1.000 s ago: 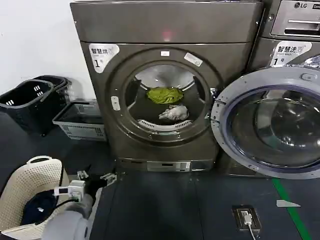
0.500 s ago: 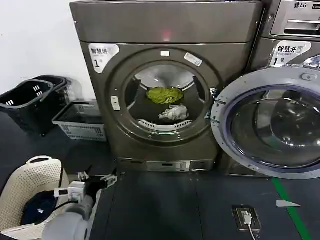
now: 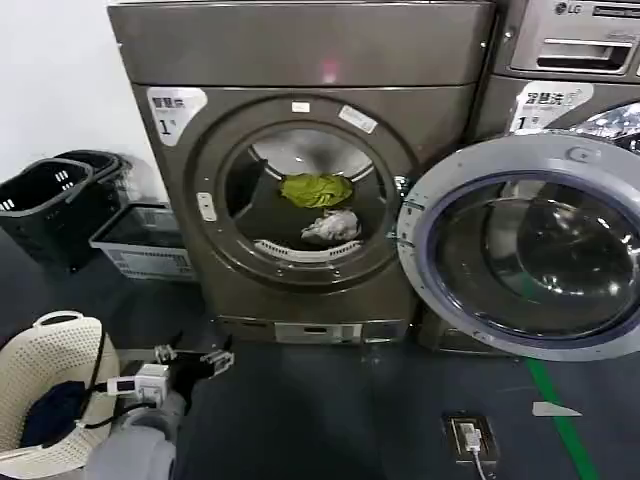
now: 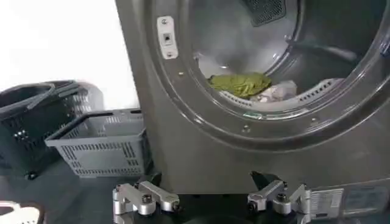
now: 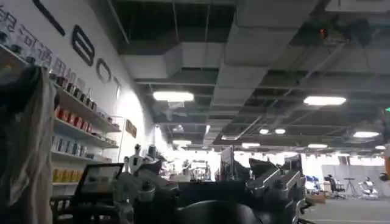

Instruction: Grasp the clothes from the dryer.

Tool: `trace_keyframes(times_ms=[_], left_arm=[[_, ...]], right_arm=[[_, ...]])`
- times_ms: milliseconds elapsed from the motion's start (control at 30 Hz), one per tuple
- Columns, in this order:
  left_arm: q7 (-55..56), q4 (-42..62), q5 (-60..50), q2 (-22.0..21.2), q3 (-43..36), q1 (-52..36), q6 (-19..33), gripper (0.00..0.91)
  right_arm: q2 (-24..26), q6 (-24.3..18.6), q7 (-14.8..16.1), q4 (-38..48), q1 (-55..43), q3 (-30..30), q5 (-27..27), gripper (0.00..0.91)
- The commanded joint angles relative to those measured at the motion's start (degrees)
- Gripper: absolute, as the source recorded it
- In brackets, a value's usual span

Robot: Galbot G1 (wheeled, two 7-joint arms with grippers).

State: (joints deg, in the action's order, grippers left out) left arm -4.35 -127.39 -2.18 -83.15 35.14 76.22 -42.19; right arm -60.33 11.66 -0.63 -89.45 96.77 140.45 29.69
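Note:
The brown-grey dryer (image 3: 300, 60) stands ahead with its porthole open. Inside the drum lie the clothes: a lime-green bundle (image 3: 316, 189) toward the back and a whitish-grey bundle (image 3: 331, 227) nearer the rim. My left gripper (image 3: 190, 357) hovers low over the dark floor, left of and below the drum mouth, open and holding nothing. From the left wrist the open gripper (image 4: 209, 195) faces the dryer's front, with the green bundle (image 4: 241, 83) and the whitish one (image 4: 277, 92) well above it. My right gripper (image 5: 207, 176) points off into the room, its jaws apart and nothing between them.
The round dryer door (image 3: 520, 250) hangs open to the right, in front of the LG machine (image 3: 570, 50). A grey crate (image 3: 140, 240) and black baskets (image 3: 50, 200) stand at the left wall. A white basket (image 3: 50, 350) holds dark navy cloth (image 3: 45, 412). A floor socket (image 3: 467, 437) lies at the right.
The dryer and its surroundings have slid left in the head view. My left gripper keeps its low spot and stays open. The clothes have not moved.

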Motion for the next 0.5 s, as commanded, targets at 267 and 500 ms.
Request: trace_keyframes(times_ms=[267,500], left_arm=[[-0.2,-0.1,0.2,0.1,-0.2,-0.3,-2.8,0.907],[-0.5,0.0,0.1,0.2,-0.2,-0.2,-2.8,0.907]], right_arm=[[-0.1,-0.1,-0.1,0.0,0.0,0.0,0.1,0.907],[-0.4,-0.7,-0.7,0.1,0.1,0.1,0.3,0.907]])
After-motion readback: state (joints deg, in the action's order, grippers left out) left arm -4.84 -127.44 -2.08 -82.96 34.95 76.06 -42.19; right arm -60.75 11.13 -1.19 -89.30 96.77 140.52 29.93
